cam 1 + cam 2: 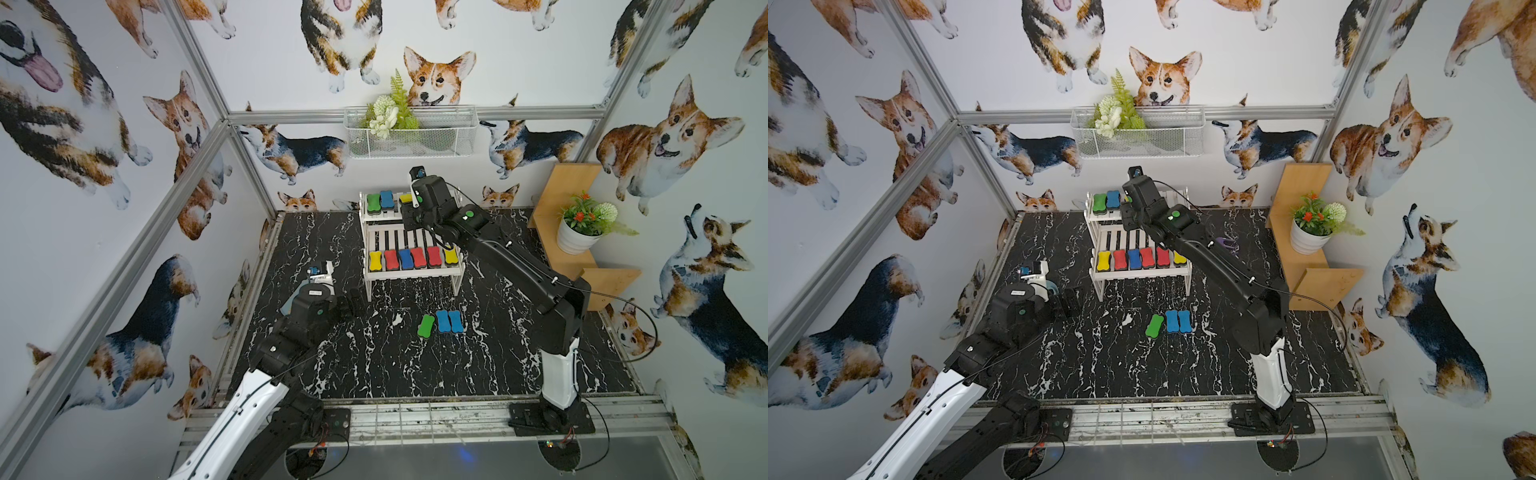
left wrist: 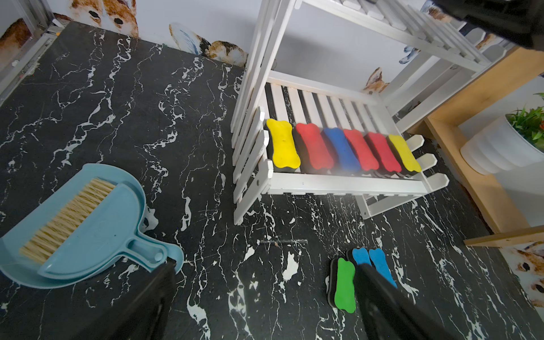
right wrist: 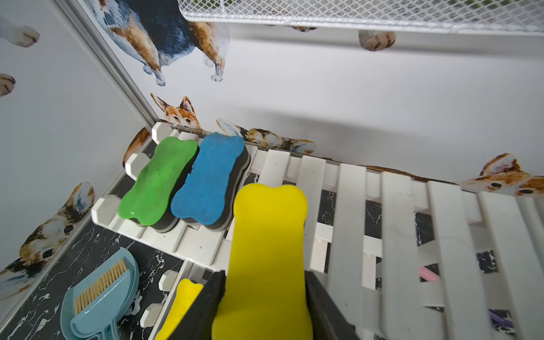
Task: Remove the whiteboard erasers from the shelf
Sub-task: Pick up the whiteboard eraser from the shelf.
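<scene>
The black marble-patterned table fills the lower middle of both top views. The white slatted shelf stands at its far edge, near the centre of the frame. No brand name is legible. A small white label on the left arm's wrist housing is too small to read.

The right arm reaches from the lower right up to the shelf's upper tier. In the right wrist view the right gripper pinches a yellow eraser. Its black fingers press against the eraser's two long sides at the near end, over the upper slats. Whether the eraser rests on the slats cannot be told. To its upper left a green eraser and a blue eraser lie touching side by side at the tier's end, clear of the fingers.

A row of six erasers sits along the lower tier's front rail: yellow, red, blue, red, red, yellow.

The left gripper is left of the shelf, its fingers spread wide over bare table. In the left wrist view three loose erasers, one green and two blue, lie at the lower right. One finger covers part of the blue pair. A light-blue dustpan with brush lies at the lower left beside the other finger.
</scene>
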